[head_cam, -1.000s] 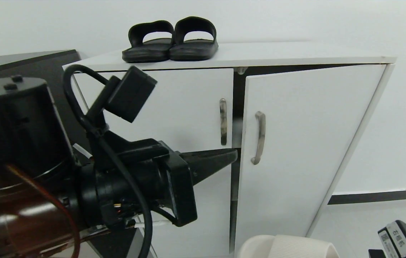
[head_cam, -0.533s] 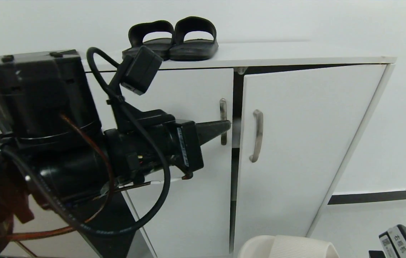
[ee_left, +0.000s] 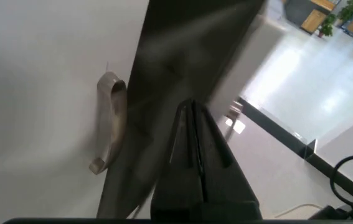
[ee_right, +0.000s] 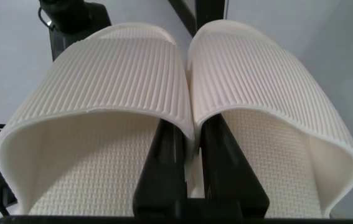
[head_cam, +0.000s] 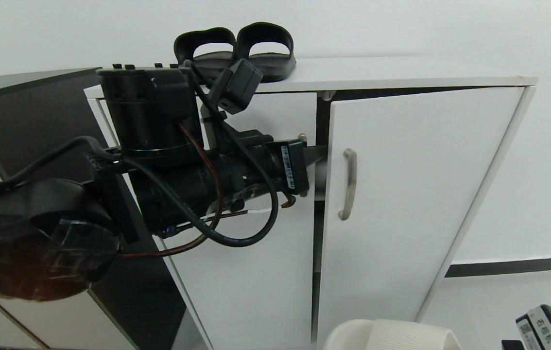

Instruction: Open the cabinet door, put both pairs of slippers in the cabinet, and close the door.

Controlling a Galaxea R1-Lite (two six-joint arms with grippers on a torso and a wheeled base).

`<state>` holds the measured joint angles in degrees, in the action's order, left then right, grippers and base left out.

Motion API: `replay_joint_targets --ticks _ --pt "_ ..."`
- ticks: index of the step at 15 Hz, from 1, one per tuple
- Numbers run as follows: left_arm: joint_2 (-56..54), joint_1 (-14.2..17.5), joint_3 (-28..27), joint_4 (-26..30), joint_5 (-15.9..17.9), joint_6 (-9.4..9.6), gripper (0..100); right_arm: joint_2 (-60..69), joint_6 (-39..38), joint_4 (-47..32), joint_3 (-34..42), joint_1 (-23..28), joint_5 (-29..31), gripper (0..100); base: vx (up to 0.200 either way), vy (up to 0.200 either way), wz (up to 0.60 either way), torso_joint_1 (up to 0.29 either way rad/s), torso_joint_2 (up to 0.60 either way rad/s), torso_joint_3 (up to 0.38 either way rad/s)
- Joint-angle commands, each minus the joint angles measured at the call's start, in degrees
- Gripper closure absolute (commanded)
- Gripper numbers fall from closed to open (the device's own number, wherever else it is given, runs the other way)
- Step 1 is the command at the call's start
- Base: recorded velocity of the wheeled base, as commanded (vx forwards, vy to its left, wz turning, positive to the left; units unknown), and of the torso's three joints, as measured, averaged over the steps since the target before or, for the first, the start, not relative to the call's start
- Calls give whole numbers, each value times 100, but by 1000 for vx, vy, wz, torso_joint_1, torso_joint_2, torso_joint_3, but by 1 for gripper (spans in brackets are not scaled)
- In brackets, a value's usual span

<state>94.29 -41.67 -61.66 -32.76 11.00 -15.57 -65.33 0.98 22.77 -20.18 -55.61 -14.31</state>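
Key relation: the left pincer (head_cam: 323,152) has its tip in the dark gap (head_cam: 321,116) between the two doors. The free edge of the right door (head_cam: 416,194) is just beside it, on the robot's right, and the handle (head_cam: 348,184) is a little past that edge.
Left pincer: fingers pressed together, holding nothing (ee_left: 192,109).
Door axis: the edge and handle run upright. The door looks slightly ajar with its hinges on the far right side, so it should swing out to the robot's right.
Nearer arm: the left, at the gap.
Right pincer (ee_right: 192,143): clamped on the touching inner sides of the white slippers (ee_right: 251,81), low before the cabinet (head_cam: 402,73).
White slippers (head_cam: 387,335): side by side, long axes in line with the pincer, toes apparently away from the wrist.
Black slippers (head_cam: 266,48): on the cabinet top towards its left end, touching, long axes front to back, toes seemingly away from the robot.
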Motion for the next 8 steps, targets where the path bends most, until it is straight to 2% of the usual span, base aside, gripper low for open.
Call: replay_joint_targets --ticks 1,6,8 --pt "168 -17 -74 -3 8 1 100 -50 -10 -10 -13 -2 -1 100 0 0 0 0 0 0" --pt "177 -70 -74 -11 -19 -43 100 -85 8 -291 -39 -2 7 100 0 0 0 0 0 0" --pt "168 -87 -74 -20 -45 -52 100 -94 -1 -291 -39 -2 7 100 -200 0 0 7 2 0"
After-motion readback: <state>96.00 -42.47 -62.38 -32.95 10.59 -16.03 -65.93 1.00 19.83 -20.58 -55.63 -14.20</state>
